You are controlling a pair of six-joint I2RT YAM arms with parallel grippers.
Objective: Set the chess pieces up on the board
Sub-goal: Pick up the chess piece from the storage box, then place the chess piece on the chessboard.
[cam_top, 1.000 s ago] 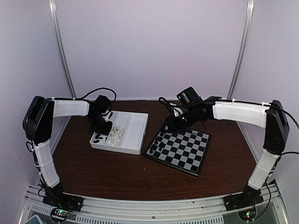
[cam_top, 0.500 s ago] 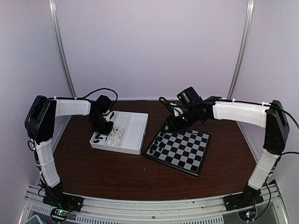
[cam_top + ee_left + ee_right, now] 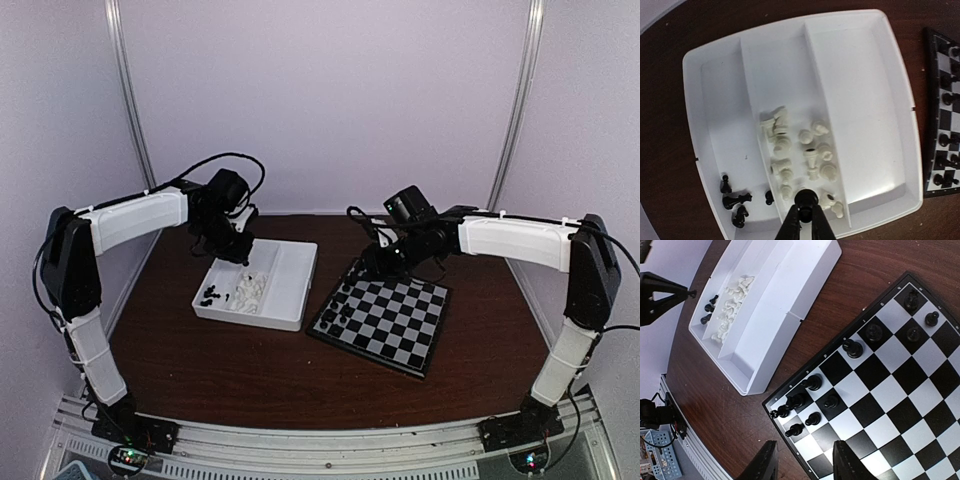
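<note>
My left gripper [image 3: 805, 214] is shut on a black chess piece [image 3: 806, 198] and hangs above the white tray [image 3: 865, 100]. Several white chess pieces [image 3: 782, 142] lie in the tray's middle compartment. A few black ones [image 3: 735, 200] lie in its left compartment. In the top view the left gripper [image 3: 238, 250] is over the tray's far edge. My right gripper [image 3: 802, 462] is open and empty above the board's [image 3: 900, 405] corner nearest the tray. Several black pieces [image 3: 812, 382] stand on that side of the board [image 3: 400, 332], near the right gripper [image 3: 376, 264].
The tray [image 3: 250, 318] sits left of the board on the brown table [image 3: 250, 380], a narrow strip of wood between them. Its right compartment holds nothing. Walls close in the back and both sides.
The left gripper has shut on a black piece in the tray and risen with it, the arm lifting up and back. The right arm has hardly moved.
</note>
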